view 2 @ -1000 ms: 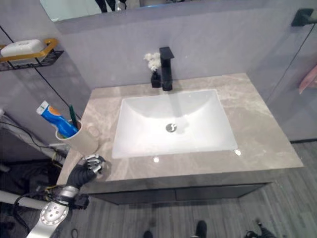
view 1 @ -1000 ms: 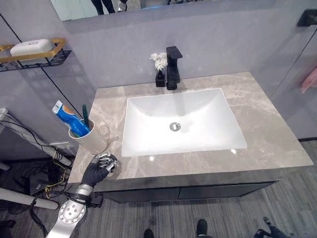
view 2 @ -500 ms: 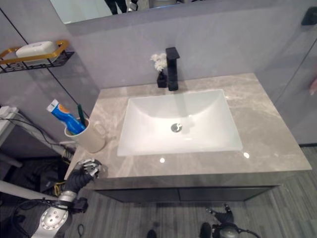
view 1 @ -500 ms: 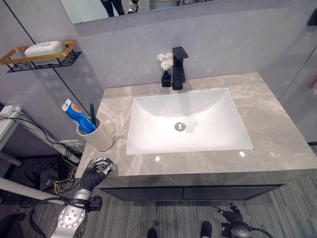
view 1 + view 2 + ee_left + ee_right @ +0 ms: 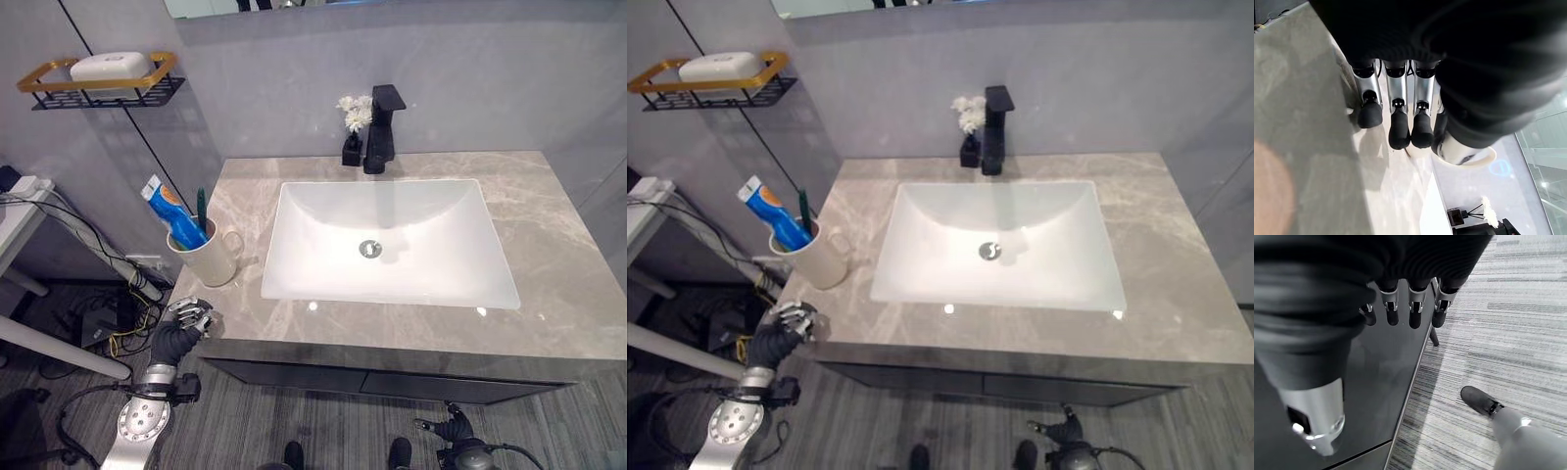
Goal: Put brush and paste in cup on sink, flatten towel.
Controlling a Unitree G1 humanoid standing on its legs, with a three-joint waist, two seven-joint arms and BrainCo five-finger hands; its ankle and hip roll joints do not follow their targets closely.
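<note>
Brush [image 5: 201, 211] and paste [image 5: 174, 212] in cup [image 5: 215, 259]

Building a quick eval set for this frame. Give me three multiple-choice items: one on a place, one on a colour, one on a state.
1. Where does the cup stand?
A. in the basin
B. on the counter left of the basin
C. on the wall shelf

2. What colour is the faucet?
A. black
B. chrome
C. gold

3. What is in the cup?
A. nothing
B. only a toothbrush
C. the toothpaste tube and the toothbrush

Answers:
1 B: it sits on the marble counter beside the white basin.
2 A: the tap is dark all over.
3 C: the blue tube and green brush both stick out of the rim.
</note>
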